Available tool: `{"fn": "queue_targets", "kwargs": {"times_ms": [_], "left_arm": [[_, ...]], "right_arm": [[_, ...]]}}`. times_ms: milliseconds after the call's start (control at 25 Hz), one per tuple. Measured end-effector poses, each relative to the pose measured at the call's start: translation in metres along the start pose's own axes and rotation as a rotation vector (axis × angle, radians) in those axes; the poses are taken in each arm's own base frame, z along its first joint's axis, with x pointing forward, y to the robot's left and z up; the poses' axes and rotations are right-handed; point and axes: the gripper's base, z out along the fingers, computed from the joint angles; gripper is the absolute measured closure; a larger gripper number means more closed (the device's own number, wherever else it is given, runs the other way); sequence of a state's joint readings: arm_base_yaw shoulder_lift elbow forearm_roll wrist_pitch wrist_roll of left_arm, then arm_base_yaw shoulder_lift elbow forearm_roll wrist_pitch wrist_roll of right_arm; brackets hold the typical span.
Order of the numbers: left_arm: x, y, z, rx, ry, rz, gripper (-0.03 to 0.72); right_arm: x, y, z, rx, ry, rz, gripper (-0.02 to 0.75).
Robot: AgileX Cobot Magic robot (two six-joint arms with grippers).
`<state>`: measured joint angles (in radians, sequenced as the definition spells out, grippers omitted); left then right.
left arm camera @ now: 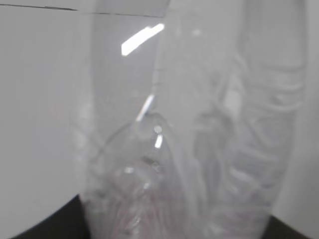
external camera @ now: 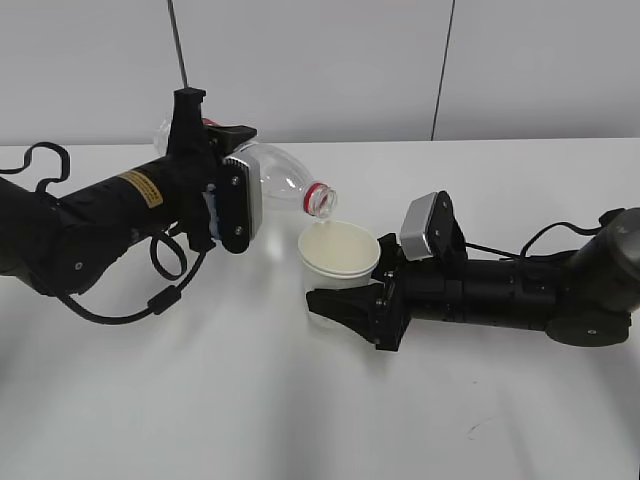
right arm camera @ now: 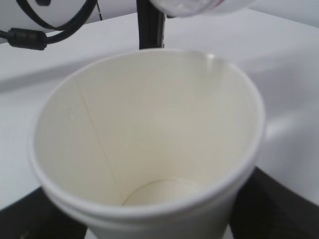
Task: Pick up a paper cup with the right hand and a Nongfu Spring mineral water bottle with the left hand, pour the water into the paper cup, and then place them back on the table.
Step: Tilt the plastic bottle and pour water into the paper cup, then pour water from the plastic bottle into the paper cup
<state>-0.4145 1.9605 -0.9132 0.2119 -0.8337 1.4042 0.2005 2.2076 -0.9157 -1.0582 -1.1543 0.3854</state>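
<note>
Left claw [external camera: 215, 205] gripping tilted Nongfu Spring bottle [external camera: 280, 178]; right claw [external camera: 345, 300] clasping paper cup [external camera: 340, 255].
Bottle mouth just above cup rim, over white desk [external camera: 300, 410].

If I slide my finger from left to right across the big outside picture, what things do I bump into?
Left arm with the yellow label → left gripper → water bottle → paper cup → grey block → right arm.
</note>
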Motion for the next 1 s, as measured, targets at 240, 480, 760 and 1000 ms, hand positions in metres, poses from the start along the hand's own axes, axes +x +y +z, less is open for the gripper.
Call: {"fn": "queue_targets", "kwargs": {"times_ms": [240, 480, 760, 1000], "left_arm": [[0.0015, 0.0015, 0.0, -0.016, 0.016, 0.023, 0.365], [0.0016, 0.0015, 0.0, -0.016, 0.017, 0.028, 0.365], [0.0017, 0.0016, 0.0, -0.017, 0.019, 0.03, 0.365], [0.0017, 0.0016, 0.0, -0.018, 0.019, 0.06, 0.365]], "right_arm": [[-0.0001, -0.0003, 0.0, 0.003, -0.001, 0.003, 0.195], [-0.0007, -0.0017, 0.0, 0.019, -0.008, 0.011, 0.195], [-0.0009, -0.0022, 0.0, 0.024, -0.01, 0.013, 0.195], [-0.0009, -0.0024, 0.0, 0.026, -0.01, 0.014, 0.195]]}}
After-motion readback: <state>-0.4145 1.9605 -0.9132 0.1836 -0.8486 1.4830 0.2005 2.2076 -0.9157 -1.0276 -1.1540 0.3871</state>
